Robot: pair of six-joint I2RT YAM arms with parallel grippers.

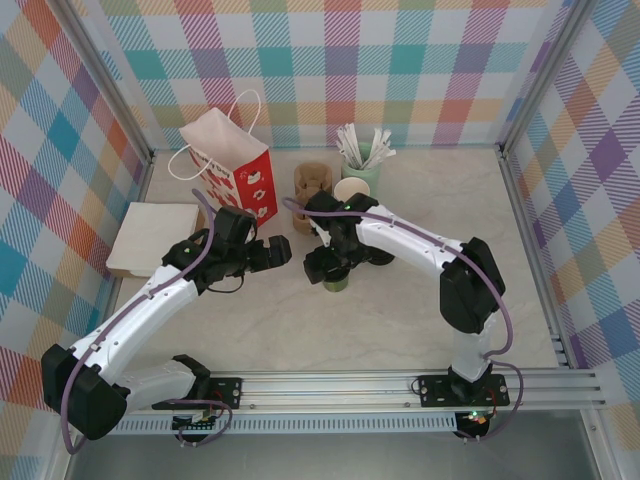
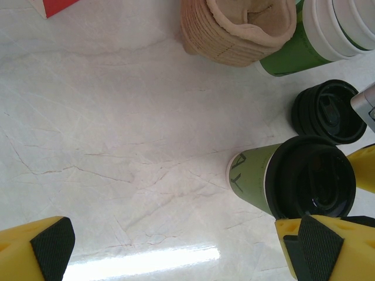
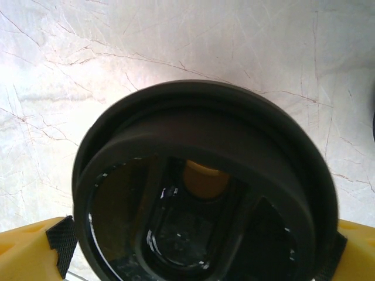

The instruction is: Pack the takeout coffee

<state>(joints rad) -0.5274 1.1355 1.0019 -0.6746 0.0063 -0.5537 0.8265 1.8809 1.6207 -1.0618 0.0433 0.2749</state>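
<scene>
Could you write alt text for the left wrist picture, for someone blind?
A lidded olive green paper cup stands on a pale marble table, just beyond the left gripper's open yellow fingers. Farther off: a stack of spare black lids, stacked green cups.

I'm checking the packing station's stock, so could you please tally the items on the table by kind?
Lidded green cup: 1
Stack of lidless green cups: 1
Stack of loose black lids: 1
Brown cardboard sleeve bundle: 1
Paper bag: 1
Stirrer pot: 1
Pale flat pad: 1
Total: 7
</scene>
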